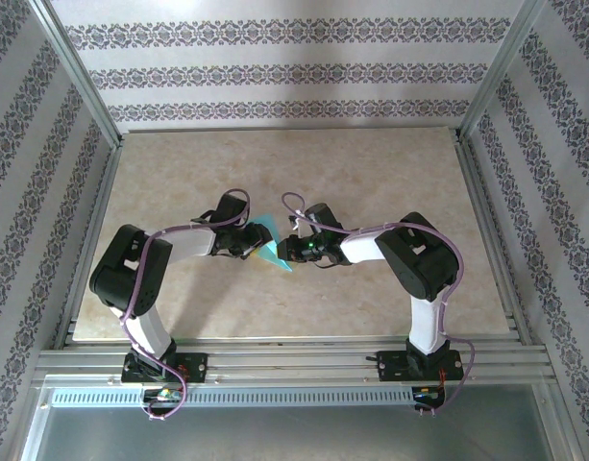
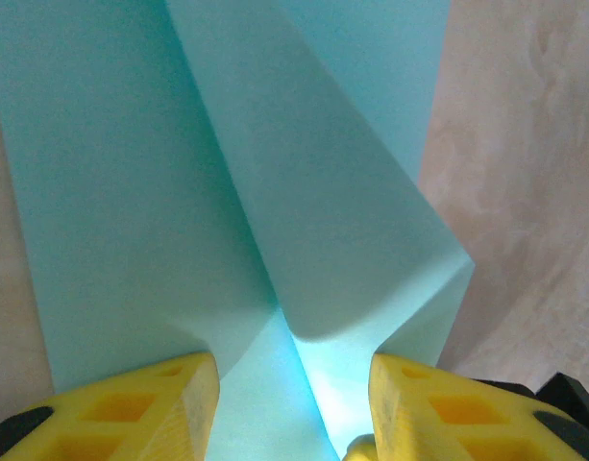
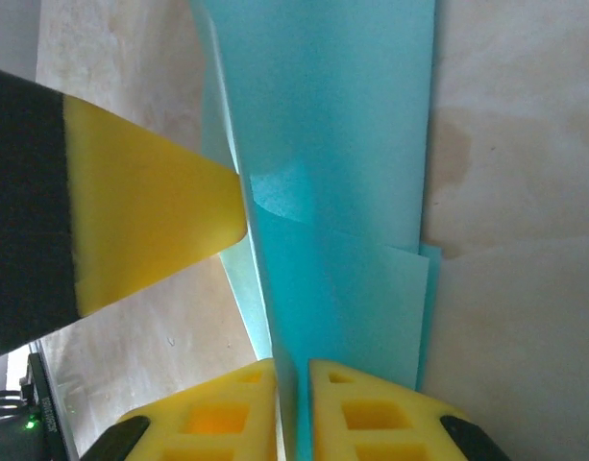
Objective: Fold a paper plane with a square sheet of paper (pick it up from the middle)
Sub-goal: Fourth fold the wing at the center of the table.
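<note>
The turquoise-blue paper plane is held off the table between my two grippers, its pointed tip toward the near side. In the left wrist view its folded layers spread apart from a centre crease. My left gripper stands open, its yellow fingers on either side of the crease and well apart. My right gripper is shut on the paper's folded edge, which runs up between the near-touching pads. A yellow finger of the left gripper rests against the paper's left side there.
The beige tabletop lies under both arms. Metal frame rails border it left and right, patterned walls stand behind, and the arm bases sit at the near edge.
</note>
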